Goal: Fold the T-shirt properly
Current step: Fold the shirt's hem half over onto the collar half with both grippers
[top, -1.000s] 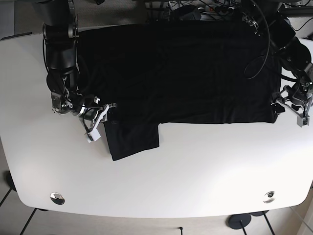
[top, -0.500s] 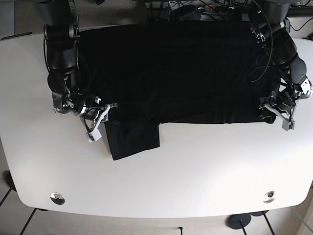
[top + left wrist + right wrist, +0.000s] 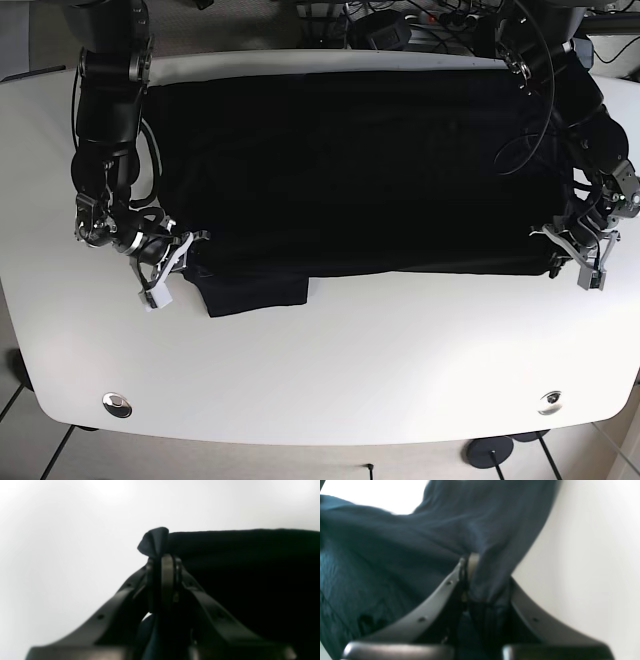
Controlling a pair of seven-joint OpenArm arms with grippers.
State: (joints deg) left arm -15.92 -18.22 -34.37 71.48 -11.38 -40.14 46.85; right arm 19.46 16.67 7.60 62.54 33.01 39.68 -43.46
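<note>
Fabric of the black T-shirt (image 3: 350,170) lies spread wide across the white table (image 3: 400,360), one sleeve poking out along its near edge. The left gripper (image 3: 163,562) is clenched on a bunched corner of cloth (a small tuft rises above the tips), while the right gripper (image 3: 480,580) pinches a fold at the opposite end.

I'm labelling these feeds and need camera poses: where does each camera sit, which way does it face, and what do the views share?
Base: overhead, looking down at the table, the shirt and both arms.
Left wrist: on the left arm, looking along its tool, shut on the shirt's corner.
Right wrist: on the right arm, looking along its tool, pinching bunched shirt.
Shared: each wrist grip also shows in base, left tool, right tool.
</note>
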